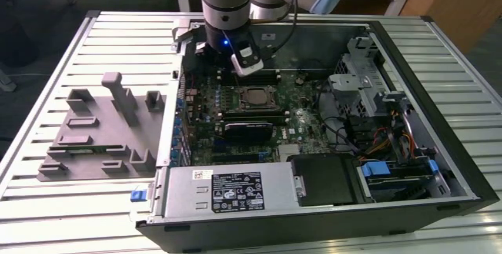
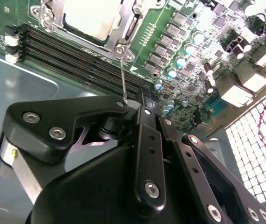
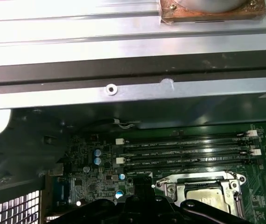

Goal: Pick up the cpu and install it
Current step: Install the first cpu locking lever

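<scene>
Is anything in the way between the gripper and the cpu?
Nothing visible blocks it. In the exterior view the gripper hangs over the memory slots, beside the cpu, which lies on the motherboard with its top uncovered.

Grey fixture tray (image 1: pixel 86 161) lies beside the open computer case (image 1: pixel 314 226)

Cpu (image 3: pixel 207 203) partly beyond the picture edge in both wrist views
</scene>
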Action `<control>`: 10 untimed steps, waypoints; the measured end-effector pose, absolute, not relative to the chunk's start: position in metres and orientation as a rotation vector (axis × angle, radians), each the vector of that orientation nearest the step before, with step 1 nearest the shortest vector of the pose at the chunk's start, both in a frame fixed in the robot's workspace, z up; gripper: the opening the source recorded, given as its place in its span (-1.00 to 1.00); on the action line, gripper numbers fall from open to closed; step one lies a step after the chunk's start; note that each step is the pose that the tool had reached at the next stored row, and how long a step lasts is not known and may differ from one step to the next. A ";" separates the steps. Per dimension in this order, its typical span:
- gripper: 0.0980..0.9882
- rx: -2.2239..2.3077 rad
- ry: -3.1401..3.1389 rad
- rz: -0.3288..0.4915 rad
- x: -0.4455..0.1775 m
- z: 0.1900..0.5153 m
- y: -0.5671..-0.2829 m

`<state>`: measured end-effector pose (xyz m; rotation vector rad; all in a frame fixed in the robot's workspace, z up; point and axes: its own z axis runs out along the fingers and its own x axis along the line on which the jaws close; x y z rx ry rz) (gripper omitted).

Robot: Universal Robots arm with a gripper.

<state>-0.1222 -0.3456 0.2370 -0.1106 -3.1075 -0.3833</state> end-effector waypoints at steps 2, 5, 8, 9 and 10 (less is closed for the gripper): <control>-0.98 -0.111 -3.107 -0.383 -0.120 0.237 -0.346; -0.98 -0.111 -3.107 -0.383 -0.116 0.237 -0.346; -0.98 -0.111 -3.107 -0.383 -0.110 0.237 -0.346; -0.98 -0.111 -3.107 -0.383 -0.107 0.237 -0.346; -0.98 -0.111 -3.107 -0.383 -0.104 0.237 -0.346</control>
